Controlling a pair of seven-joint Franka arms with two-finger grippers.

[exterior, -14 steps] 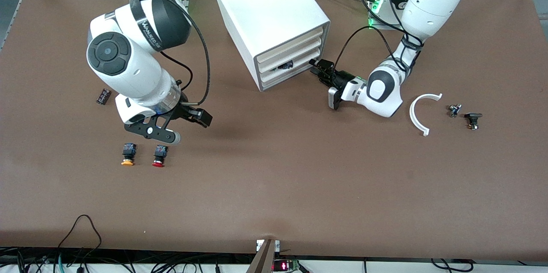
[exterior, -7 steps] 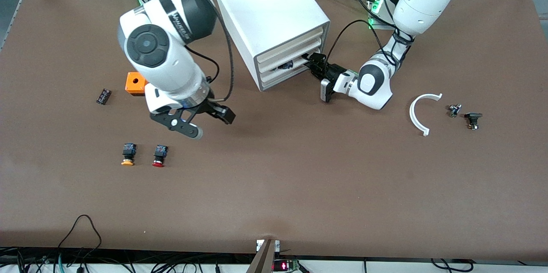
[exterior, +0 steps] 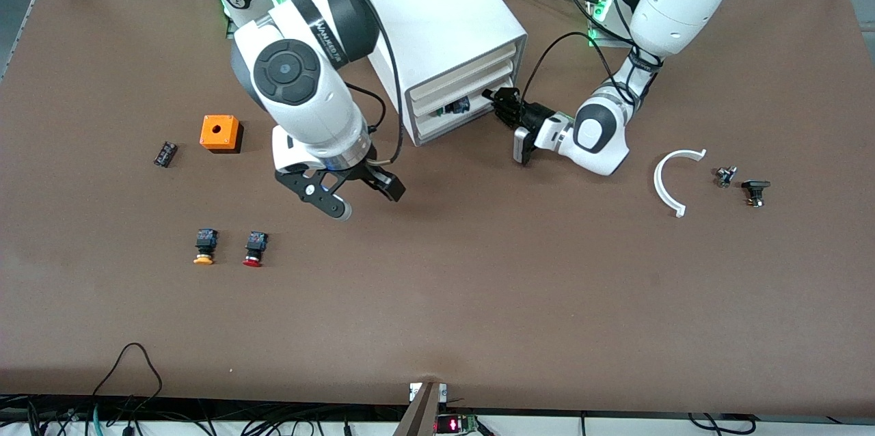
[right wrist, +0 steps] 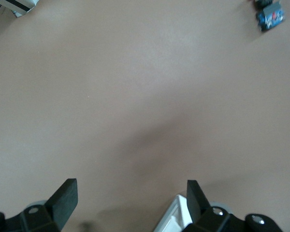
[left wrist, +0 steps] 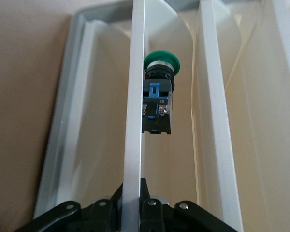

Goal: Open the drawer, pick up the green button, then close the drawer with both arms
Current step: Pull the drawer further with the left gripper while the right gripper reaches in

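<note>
Brown table (exterior: 478,272), "WANJEED" arm (exterior: 321,19) (right)

Both arms (exterior: 301,80) are glossy white with black joint bands, trailing black cables and black grippers

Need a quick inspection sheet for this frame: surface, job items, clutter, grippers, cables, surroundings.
Surface: brown table, bare in the middle.
Job's things: cabinet; drawer slightly open; green button inside it.
Clutter: orange box, yellow button, red button, white arc, small parts.
Grippers: left gripper shut on the drawer front; right gripper open over bare table.
Cables: black leads along the table's front edge.
Surroundings: metal frame posts beyond the table.
</note>
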